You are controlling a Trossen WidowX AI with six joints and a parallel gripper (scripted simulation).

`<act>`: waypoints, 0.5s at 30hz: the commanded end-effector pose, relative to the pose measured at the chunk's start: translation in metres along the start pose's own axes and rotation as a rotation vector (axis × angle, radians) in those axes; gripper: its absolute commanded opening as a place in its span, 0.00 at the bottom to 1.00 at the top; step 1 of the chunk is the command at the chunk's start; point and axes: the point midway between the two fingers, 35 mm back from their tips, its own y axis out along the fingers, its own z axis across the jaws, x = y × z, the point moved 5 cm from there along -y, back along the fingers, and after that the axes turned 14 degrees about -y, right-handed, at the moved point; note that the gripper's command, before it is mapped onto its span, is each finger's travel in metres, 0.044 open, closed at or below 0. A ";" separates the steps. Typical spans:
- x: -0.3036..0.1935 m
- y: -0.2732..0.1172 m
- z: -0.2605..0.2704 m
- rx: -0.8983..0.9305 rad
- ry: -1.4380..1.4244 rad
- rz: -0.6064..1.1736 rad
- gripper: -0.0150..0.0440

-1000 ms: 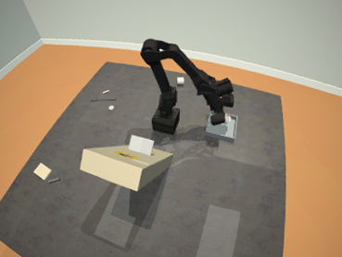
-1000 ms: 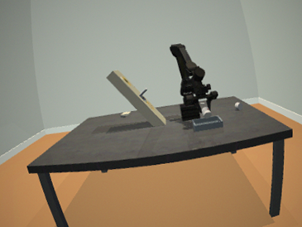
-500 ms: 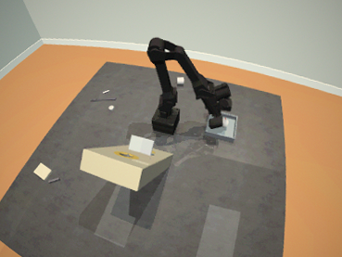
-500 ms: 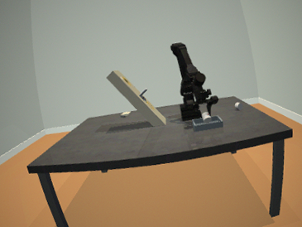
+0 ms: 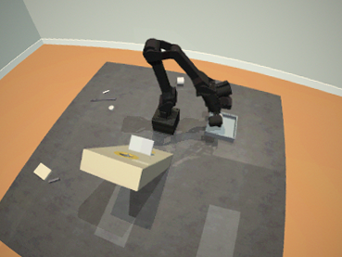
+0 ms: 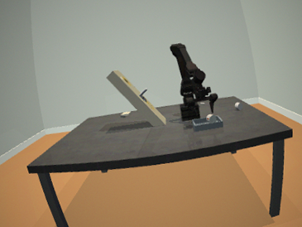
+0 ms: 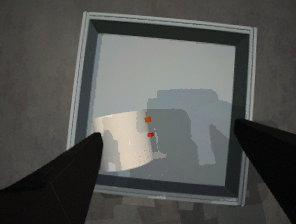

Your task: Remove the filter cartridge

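Note:
The round white filter cartridge [image 6: 211, 118] [image 7: 125, 141] lies on its side within the tray [image 5: 221, 138] [image 6: 207, 127] [image 7: 160, 25], in the tray's lower left part in the wrist view, with small red and orange marks at its right end. Whether it is fully still cannot be told. My gripper [image 7: 168, 131] is open above the tray, its fingers wide apart. The left fingertip overlaps the cartridge's left edge in the wrist view; whether they touch is unclear. The right fingertip is well away from it. The service panel [image 5: 111, 173] [image 6: 133, 98] stands tilted, away from the gripper.
A pale flap [image 5: 141, 145] [image 6: 144, 92] stands up from the panel's face. A white cylinder [image 5: 180, 81] [image 6: 237, 106] lies behind the arm. A cream block [image 5: 42, 171], a small dark piece [image 5: 54, 180] and a thin dark rod [image 5: 106, 98] lie farther off. The tray walls surround the cartridge.

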 end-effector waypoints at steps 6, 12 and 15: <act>0.024 -0.035 -0.006 -0.007 0.002 -0.045 1.00; 0.024 -0.035 -0.006 -0.007 0.002 -0.045 1.00; 0.024 -0.035 -0.006 -0.007 0.002 -0.045 1.00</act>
